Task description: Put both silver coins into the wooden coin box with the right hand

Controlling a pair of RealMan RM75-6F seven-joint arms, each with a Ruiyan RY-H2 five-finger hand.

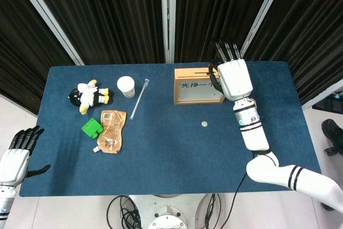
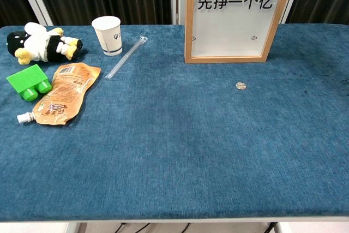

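Coin (image 2: 240,85) lies on the table (image 2: 174,151) near the box (image 2: 237,15), right hand (image 1: 231,76) over the box top, grip unclear, left hand (image 1: 15,156) loose.

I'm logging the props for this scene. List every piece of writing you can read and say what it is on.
"¥ More Money": top left of the wooden coin box front, chest view.
"先挣一个亿": large characters across the same front.
Small characters at the box's top right: too blurred to read surely.
Dark mark on the paper cup: not readable.
Print on the orange pouch: too small to read.
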